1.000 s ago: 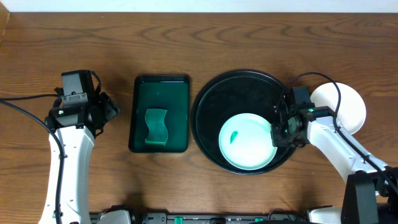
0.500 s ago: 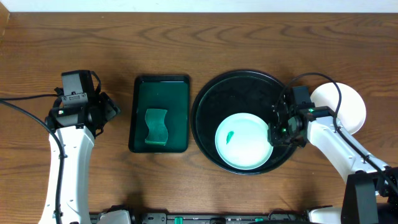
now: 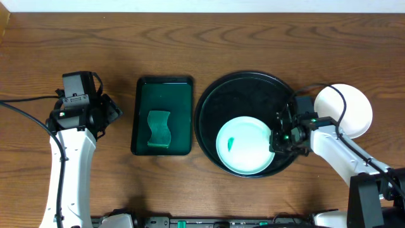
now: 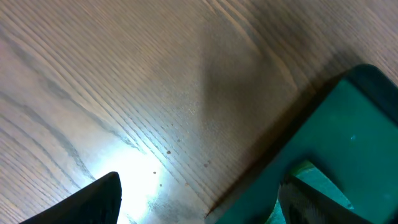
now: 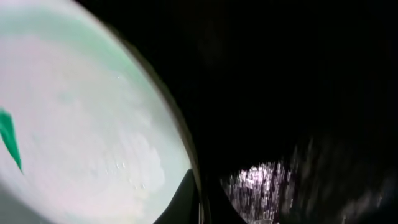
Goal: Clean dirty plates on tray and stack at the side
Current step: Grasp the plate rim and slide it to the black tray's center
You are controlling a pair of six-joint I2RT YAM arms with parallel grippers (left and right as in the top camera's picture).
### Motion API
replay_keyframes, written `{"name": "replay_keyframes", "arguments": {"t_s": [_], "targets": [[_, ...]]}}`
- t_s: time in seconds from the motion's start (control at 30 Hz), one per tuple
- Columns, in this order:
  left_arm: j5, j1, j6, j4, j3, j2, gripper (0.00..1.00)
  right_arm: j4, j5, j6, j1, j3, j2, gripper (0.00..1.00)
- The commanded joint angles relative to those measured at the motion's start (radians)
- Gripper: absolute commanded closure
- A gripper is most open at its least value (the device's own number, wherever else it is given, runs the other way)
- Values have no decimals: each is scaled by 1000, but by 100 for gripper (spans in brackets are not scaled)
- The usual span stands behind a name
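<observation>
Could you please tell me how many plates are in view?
2: one smeared plate on the black tray, one white plate on the table right of it, possibly a stack hiding more.

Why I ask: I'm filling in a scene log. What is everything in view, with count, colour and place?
brown wooden table: one, brown, under everything
large round glossy black tray: one, black, right of centre
round pale-mint plate with a green smear: one, pale mint, in the black tray's near part
round white plate: at least one, white, on the table right of the black tray; stack count unclear
rectangular dark green tray: one, dark green, left of the black tray
wavy green sponge: one, lighter green, inside the green tray
left hand: one, black, open, over bare table left of the green tray
right hand: one, black, closed on the mint plate's right rim
</observation>
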Motion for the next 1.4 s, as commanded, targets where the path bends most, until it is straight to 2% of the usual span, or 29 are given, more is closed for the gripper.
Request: {"name": "replay_keyframes", "arguments": {"t_s": [0.0,0.17,0.3,0.47,0.77,0.93,1.37], "targets": [[-6,4,5,-2,15,-7,19,75,10,23,8,-6,5,99],[-6,4,5,-2,15,-7,19,229,13,57,-3,-6,5,99],[-6,4,5,-2,15,-7,19,290,70,76,-16,-6,5,99],[-6,4,5,-2,15,-7,20,297,172,68,-18,-6,5,99],[-6,4,5,-2,15,-7,19,293,198,25,-18,-6,5,99],[-6,4,5,-2,15,-7,19,335,198,-103,-18,-6,5,99],[-6,4,5,-2,15,-7,19,320,198,-75,-14,-9,5,99]]}}
